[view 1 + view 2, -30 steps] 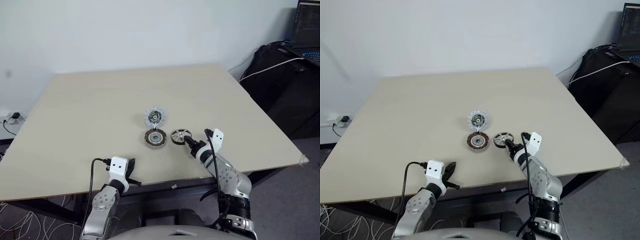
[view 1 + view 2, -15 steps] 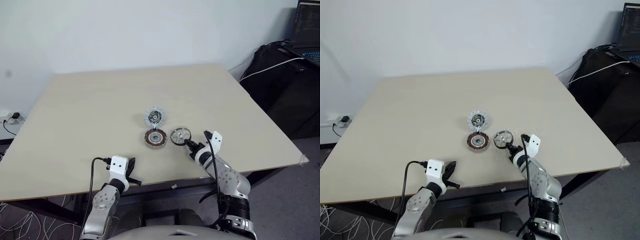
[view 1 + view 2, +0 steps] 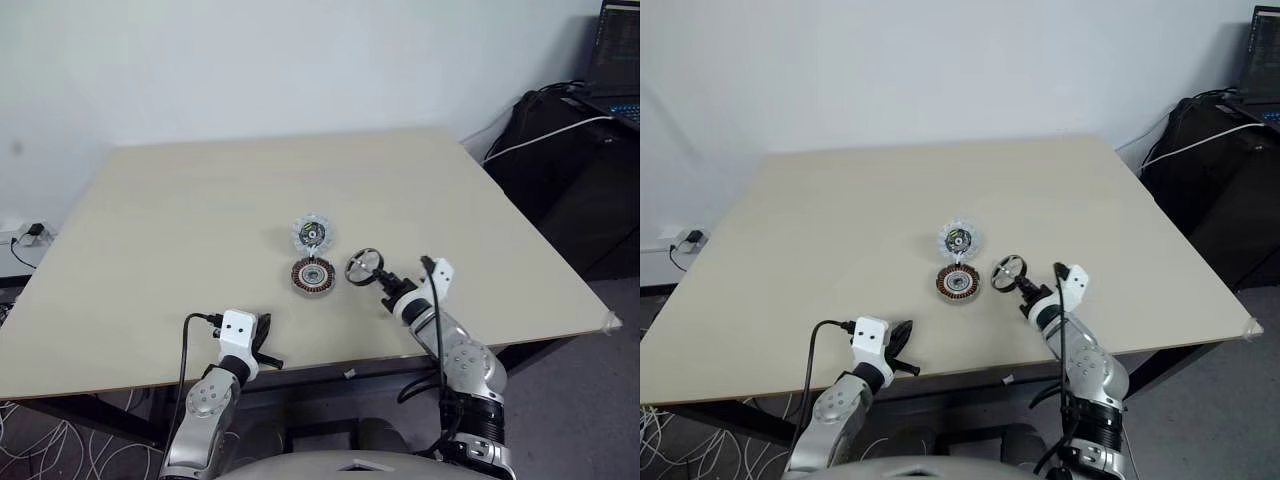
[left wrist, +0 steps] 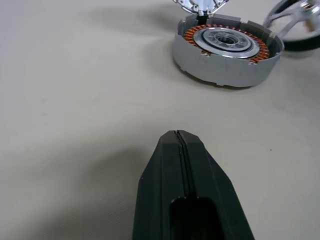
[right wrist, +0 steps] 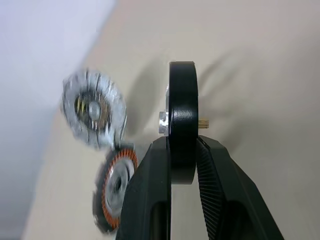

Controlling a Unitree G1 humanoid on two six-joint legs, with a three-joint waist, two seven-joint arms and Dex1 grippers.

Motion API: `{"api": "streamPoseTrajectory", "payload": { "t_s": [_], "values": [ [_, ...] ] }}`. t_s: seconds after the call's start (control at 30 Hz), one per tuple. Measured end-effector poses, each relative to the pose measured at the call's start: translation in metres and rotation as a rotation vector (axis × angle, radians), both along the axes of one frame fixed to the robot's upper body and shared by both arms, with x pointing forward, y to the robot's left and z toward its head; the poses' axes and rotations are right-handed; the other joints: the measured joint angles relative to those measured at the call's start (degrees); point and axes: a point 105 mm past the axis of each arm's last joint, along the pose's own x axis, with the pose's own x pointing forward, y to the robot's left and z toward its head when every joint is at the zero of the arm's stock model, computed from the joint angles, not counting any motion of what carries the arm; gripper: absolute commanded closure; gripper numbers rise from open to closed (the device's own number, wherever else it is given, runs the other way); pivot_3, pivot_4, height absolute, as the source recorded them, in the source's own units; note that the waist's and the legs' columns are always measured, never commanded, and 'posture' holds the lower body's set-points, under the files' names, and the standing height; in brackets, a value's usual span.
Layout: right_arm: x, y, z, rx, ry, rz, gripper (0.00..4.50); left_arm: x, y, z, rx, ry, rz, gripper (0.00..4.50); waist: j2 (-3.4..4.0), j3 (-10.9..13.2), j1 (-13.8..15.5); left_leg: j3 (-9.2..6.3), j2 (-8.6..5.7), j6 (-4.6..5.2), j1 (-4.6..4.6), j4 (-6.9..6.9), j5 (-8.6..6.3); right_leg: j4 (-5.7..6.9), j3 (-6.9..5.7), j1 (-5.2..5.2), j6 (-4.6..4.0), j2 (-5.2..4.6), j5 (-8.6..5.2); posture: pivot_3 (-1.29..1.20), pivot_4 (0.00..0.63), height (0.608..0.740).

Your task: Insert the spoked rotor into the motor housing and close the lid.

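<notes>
Left gripper [image 4: 180, 145]: jaws pressed together, idling near the table [image 3: 180, 200] edge.

Motor housing [image 3: 312, 275]: lying flat mid-table, copper windings ringing a pale centre. Lid [image 3: 312, 233] lying just beyond it.

Spoked rotor [image 3: 1007, 273]: hanging on edge just right of the housing, rim pinched by the right gripper [image 5: 182, 150]. Shiny rim, thin spokes, small hub. Probably rigid, light, slick; gripping at the rim looks soundest.

No text, label, brand, number or sign can be read anywhere; the lines on the dark laptop screen [image 3: 618, 40] are too small to make out.
</notes>
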Motion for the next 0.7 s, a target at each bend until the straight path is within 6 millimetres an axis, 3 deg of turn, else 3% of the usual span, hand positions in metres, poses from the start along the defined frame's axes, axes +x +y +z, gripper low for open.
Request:
{"api": "streamPoseTrajectory", "payload": {
  "t_s": [0.2,0.37,0.47,0.7],
  "values": [
    [0.002,0.000,0.027,0.166,-0.089,-0.024,4.06,0.001,-0.001,0.001,0.000,-0.005,-0.004,4.50,0.14,0.1,-0.6,0.00,0.06,0.12,0.00,-0.06,0.07,0.01,0.00,0.00,-0.04,0.05,-0.02,0.00,0.000,0.740],
    [-0.001,0.026,0.034,0.276,-0.075,0.081,4.06,0.002,-0.001,0.002,-0.001,-0.006,-0.007,4.50,0.16,0.1,-0.7,0.01,0.06,0.13,0.00,-0.06,0.07,0.00,0.00,-0.02,-0.04,0.03,-0.03,0.00,0.000,0.740],
    [-0.003,0.041,0.031,0.304,-0.046,0.145,4.06,0.002,-0.001,0.001,-0.001,-0.006,-0.006,4.50,0.15,0.1,-0.7,0.01,0.06,0.13,0.00,-0.06,0.07,0.00,0.00,-0.02,-0.05,0.02,-0.03,0.00,0.000,0.740],
    [-0.013,0.076,0.000,0.359,0.102,0.268,4.06,-0.001,0.000,-0.001,-0.001,0.004,-0.001,4.50,0.14,0.2,-0.7,0.01,0.05,0.14,-0.01,-0.06,0.08,-0.01,-0.01,-0.02,-0.05,0.02,-0.03,0.00,0.000,0.740]
  ]
}}
